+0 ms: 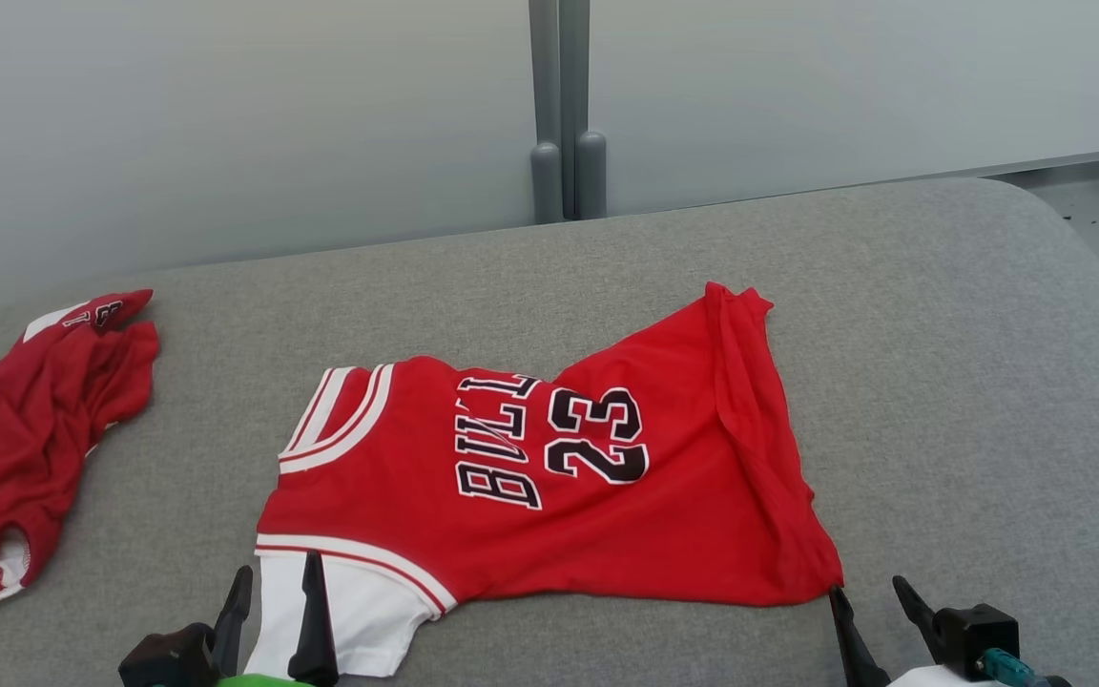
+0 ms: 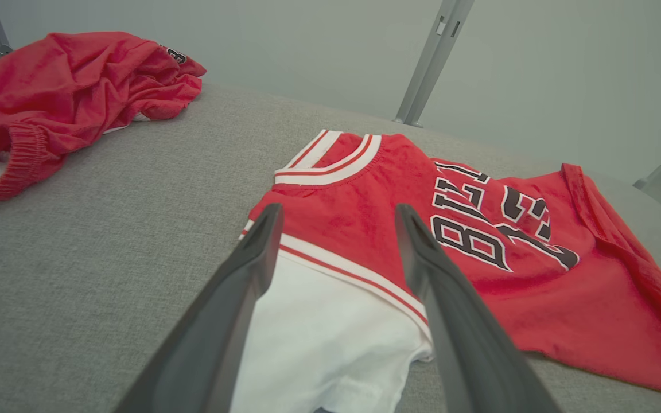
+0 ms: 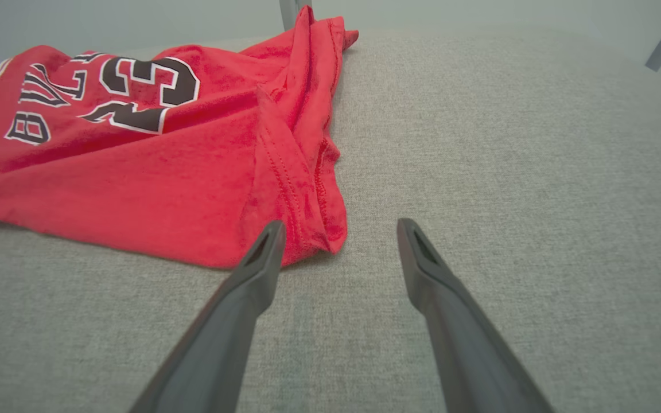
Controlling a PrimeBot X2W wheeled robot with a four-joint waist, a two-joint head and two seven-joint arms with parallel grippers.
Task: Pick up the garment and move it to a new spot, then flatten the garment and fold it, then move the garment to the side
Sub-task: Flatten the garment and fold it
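My left claw (image 1: pixel 279 566) sits at the near left, its two dark fingers spread wide and holding nothing. In the left wrist view they frame a white panel (image 2: pixel 319 338) that sticks out from the near left corner of the red jersey (image 1: pixel 607 515); I cannot tell whether the tips touch the cloth. My right claw (image 1: pixel 866 586) sits at the near right, also spread wide and empty. One fingertip is just beside the near right corner of the jersey and the other is over bare worktop (image 1: pixel 941 382).

The jersey lies between the two claws on the grey fabric-covered worktop, mostly flat and print side up. Its white-and-red striped trim is toward my left and its hem toward my right. Black letters edged in white (partly creased, so only some read clearly) sit beside the number 23, turned sideways to me. The hem edge is folded over into a raised ridge, and the far edge dips into a crease near the lettering.

Well apart, at the far left of the worktop, a second red garment (image 1: pixel 25 429) lies crumpled. Beyond the worktop, a grey post (image 1: pixel 564 105) stands between pale wall panels
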